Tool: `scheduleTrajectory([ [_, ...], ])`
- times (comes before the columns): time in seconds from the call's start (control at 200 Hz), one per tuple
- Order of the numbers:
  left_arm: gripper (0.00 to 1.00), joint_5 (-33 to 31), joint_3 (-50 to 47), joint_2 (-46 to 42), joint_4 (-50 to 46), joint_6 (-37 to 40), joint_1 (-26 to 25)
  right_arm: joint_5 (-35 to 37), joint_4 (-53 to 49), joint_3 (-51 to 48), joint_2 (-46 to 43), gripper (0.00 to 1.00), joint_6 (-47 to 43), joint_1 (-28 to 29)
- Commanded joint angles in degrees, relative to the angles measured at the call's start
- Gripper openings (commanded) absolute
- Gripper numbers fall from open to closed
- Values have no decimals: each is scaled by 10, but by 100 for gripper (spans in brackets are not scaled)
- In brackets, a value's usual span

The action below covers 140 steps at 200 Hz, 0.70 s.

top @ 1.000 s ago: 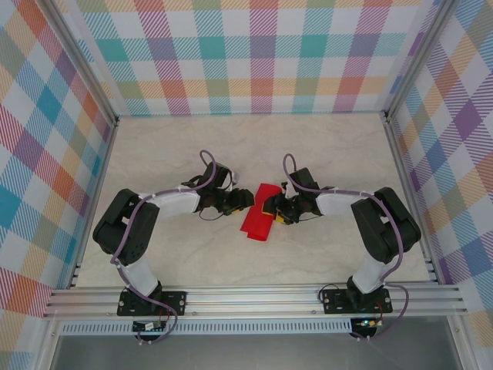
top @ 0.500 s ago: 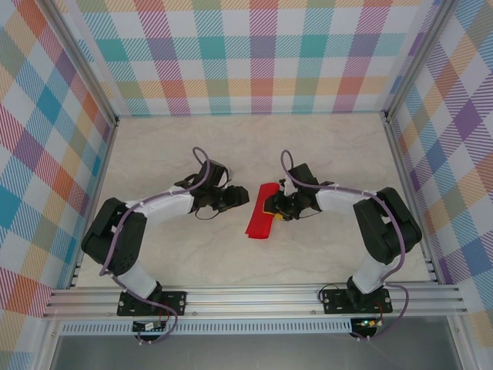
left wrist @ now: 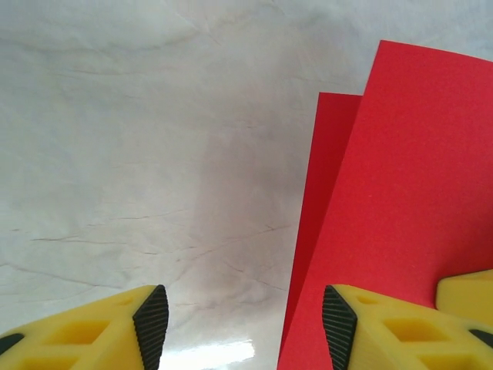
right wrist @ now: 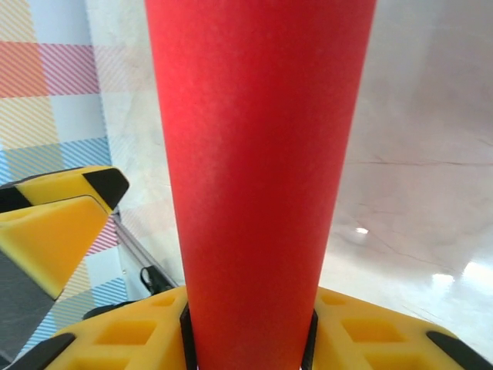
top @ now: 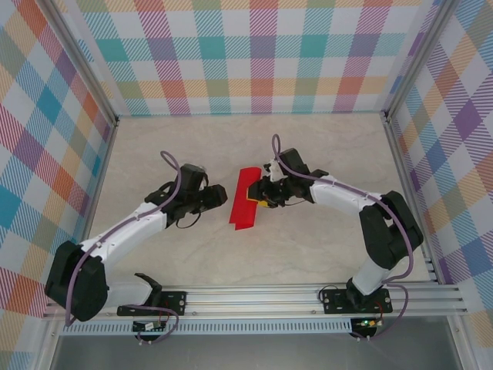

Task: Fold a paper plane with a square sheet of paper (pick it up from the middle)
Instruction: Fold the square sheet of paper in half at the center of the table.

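Observation:
The square sheet of paper (top: pixel 245 199) is bright red and bent over into a long narrow band, not a pointed paper plane. It lies near the middle of the table, running near to far. My right gripper (top: pixel 262 200) is shut on its right side. In the right wrist view the red band (right wrist: pixel 254 154) rises straight out from between the pads of that gripper (right wrist: pixel 248 339). My left gripper (top: pixel 221 196) stands open just left of the paper with nothing between its fingers. In the left wrist view the left gripper (left wrist: pixel 243 316) has its right fingertip over the sheet's (left wrist: pixel 408 177) two-layered edge.
The pale marbled table top (top: pixel 323 247) is walled by checked panels on three sides, with an aluminium rail (top: pixel 254 297) along the near edge. A yellow finger of the other gripper (right wrist: pixel 54 223) shows at the left of the right wrist view.
Both grippers have shifted left and farther from the bases. The paper has gone with the right gripper and turned more upright. The left arm has swung its elbow out to the left, and its gripper now sits left of the paper.

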Motion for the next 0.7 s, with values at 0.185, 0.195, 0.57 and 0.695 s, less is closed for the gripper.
scheduleTrajectory([
  [0.185, 62, 28, -32, -32, -19, 10, 26, -6, 59, 37, 111, 41, 44, 5],
  [0.195, 62, 30, -32, -32, -18, 11, 26, -6, 58, 38, 114, 41, 42, 6],
  [0.57, 62, 87, -38, 25, 25, 12, 26, 66, -66, 66, 151, 47, -29, 5],
  [0.695, 62, 96, -35, 37, 25, 13, 26, 86, -91, 71, 140, 50, -40, 6],
])
